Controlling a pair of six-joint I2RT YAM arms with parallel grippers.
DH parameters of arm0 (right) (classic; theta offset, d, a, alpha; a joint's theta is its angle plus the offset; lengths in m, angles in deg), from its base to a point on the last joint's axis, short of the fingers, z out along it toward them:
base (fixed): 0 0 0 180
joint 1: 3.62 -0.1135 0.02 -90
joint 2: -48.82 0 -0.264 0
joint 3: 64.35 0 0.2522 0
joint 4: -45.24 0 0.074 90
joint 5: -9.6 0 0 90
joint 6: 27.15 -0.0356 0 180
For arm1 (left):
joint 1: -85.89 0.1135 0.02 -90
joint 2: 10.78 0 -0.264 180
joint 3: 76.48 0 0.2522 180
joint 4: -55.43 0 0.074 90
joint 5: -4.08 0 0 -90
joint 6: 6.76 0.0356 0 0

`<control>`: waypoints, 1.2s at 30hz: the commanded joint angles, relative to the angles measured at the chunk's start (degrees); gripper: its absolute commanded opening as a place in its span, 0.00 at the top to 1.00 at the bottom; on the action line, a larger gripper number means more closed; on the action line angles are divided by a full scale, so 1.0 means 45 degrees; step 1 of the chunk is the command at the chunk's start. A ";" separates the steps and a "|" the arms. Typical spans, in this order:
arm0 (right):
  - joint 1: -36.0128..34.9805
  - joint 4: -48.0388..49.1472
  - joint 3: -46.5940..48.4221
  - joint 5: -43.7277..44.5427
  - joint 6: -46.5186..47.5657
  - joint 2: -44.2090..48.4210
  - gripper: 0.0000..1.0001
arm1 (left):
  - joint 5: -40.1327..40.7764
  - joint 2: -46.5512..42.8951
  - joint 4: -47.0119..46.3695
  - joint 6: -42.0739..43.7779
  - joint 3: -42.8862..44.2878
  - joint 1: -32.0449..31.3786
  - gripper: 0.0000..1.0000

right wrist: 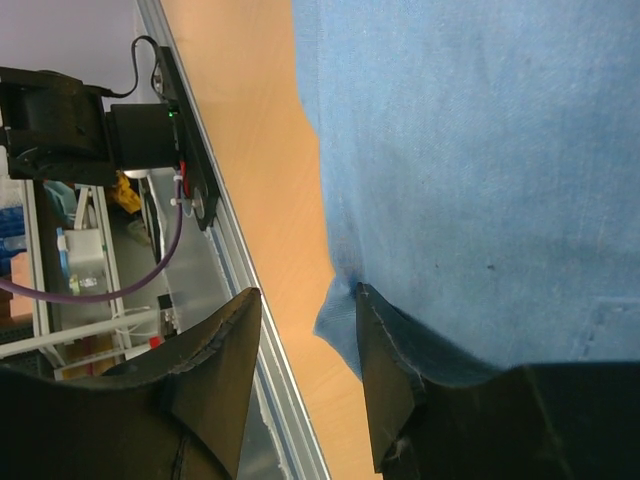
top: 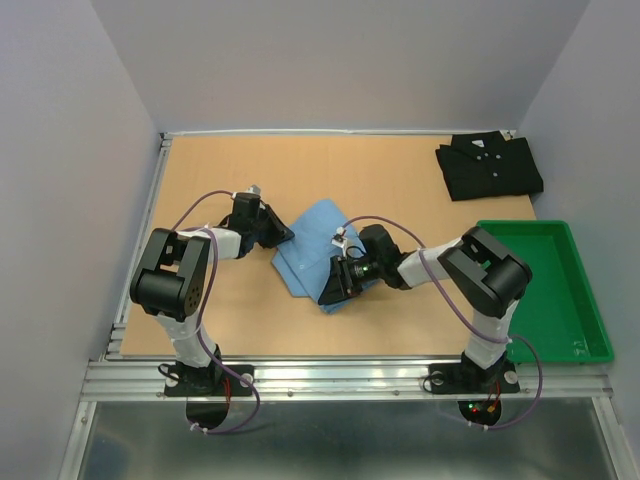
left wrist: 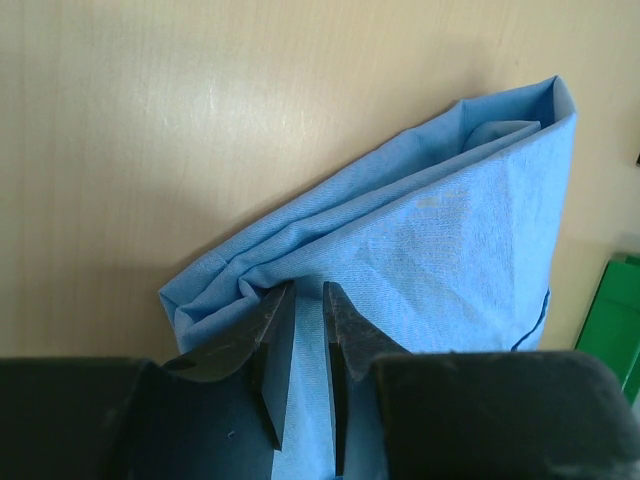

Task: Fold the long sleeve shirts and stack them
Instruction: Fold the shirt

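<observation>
Black-and-white arms (top: pixel 175 278), purple cables (right wrist: pixel 180 215), black grippers (left wrist: pixel 307 292).

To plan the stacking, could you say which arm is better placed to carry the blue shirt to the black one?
Probably the right: the black shirt lies far right, nearer that arm, and the right hand is open at a corner of the blue shirt. The left hand pinches it but is farther.

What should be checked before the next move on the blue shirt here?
1. Left gripper pinching the blue shirt: ok, cloth caught in it.
2. Right gripper gripping the blue shirt: not ok, jaws open, only a corner reaches between them.
3. Black shirt folded, at the far right: ok.
4. Blue shirt square to the table: not ok, lies askew.
5. Green tray apart from both shirts: ok.
</observation>
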 commanded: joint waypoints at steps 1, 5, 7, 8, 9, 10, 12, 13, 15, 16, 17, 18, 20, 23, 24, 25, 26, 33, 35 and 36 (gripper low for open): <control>-0.0166 -0.0496 -0.0341 -0.0062 0.0314 0.0371 0.52 | 0.0598 0.0237 0.0547 0.0342 0.0154 0.0023 0.70; -0.0166 -0.0399 -0.0732 0.0152 0.0626 -0.0371 0.52 | 0.0657 0.0335 0.0683 0.0303 0.0232 0.0023 0.70; -0.0166 -0.0418 -0.0791 0.0172 0.0646 -0.0392 0.53 | 0.0677 0.0316 0.0761 0.0342 0.0310 0.0023 0.70; -0.0166 -0.0457 -0.0734 0.0153 0.0627 -0.0237 0.53 | 0.0599 0.0199 0.0916 0.0361 0.0368 0.0023 0.70; -0.0166 -0.0534 -0.0656 0.0172 0.0607 0.0035 0.53 | 0.0579 0.0101 0.0995 0.0400 0.0427 0.0023 0.70; -0.0166 -0.1173 -0.0481 0.0230 0.0800 0.0560 0.53 | 0.0579 -0.0209 0.1112 0.0478 0.0524 0.0023 0.70; -0.0147 -0.2036 0.0316 0.0561 0.1133 0.1207 0.53 | 0.0637 -0.0620 0.1288 0.0634 0.0661 0.0023 0.70; -0.0108 -0.2252 0.0534 0.0621 0.1096 0.1519 0.52 | 0.0676 -0.0796 0.1463 0.0886 0.0913 0.0023 0.69; 0.0125 -0.2546 0.1216 0.0718 0.0921 0.2379 0.52 | 0.0852 -0.1401 0.2029 0.1122 0.1440 0.0004 0.67; 0.0243 -0.2702 0.1413 0.0719 0.0765 0.2633 0.52 | 0.0949 -0.1887 0.2379 0.1259 0.1578 0.0004 0.66; 0.0611 -0.2761 0.1821 0.0777 0.0667 0.2984 0.52 | 0.1085 -0.2162 0.2499 0.1434 0.1715 0.0004 0.66; 0.0789 -0.2781 0.1825 0.0778 0.0569 0.3122 0.52 | 0.1164 -0.2436 0.2577 0.1532 0.1813 -0.0015 0.65; 0.1160 -0.2840 0.2273 0.0758 0.0529 0.3338 0.52 | 0.1320 -0.3234 0.2811 0.1631 0.2029 -0.0132 0.62; 0.1747 -0.2840 0.2684 0.0758 0.0587 0.3281 0.52 | 0.1496 -0.4039 0.2949 0.1787 0.1990 -0.0696 0.59; 0.1961 -0.2840 0.2743 0.0681 0.0626 0.2990 0.52 | 0.1497 -0.4175 0.2949 0.1749 0.1816 -0.0873 0.58; 0.2021 -0.2840 0.2801 0.0603 0.0685 0.2794 0.52 | 0.1458 -0.4216 0.2949 0.1632 0.1679 -0.1049 0.58; 0.2099 -0.2801 0.2841 0.0544 0.0724 0.2599 0.52 | 0.1381 -0.4274 0.2891 0.1496 0.1523 -0.1476 0.58; 0.2528 -0.1712 0.1478 0.0543 0.1038 0.1074 0.52 | 0.1847 -0.3163 0.1447 0.0811 -0.0079 -0.3119 0.58; 0.2879 -0.0213 0.0813 0.0426 0.0455 0.0666 0.52 | 0.1888 -0.2463 0.1096 0.0598 -0.0372 -0.3238 0.59; 0.3287 0.0145 0.0230 0.0387 0.0335 0.0528 0.52 | 0.1907 -0.2226 0.0939 0.0557 -0.0547 -0.3238 0.60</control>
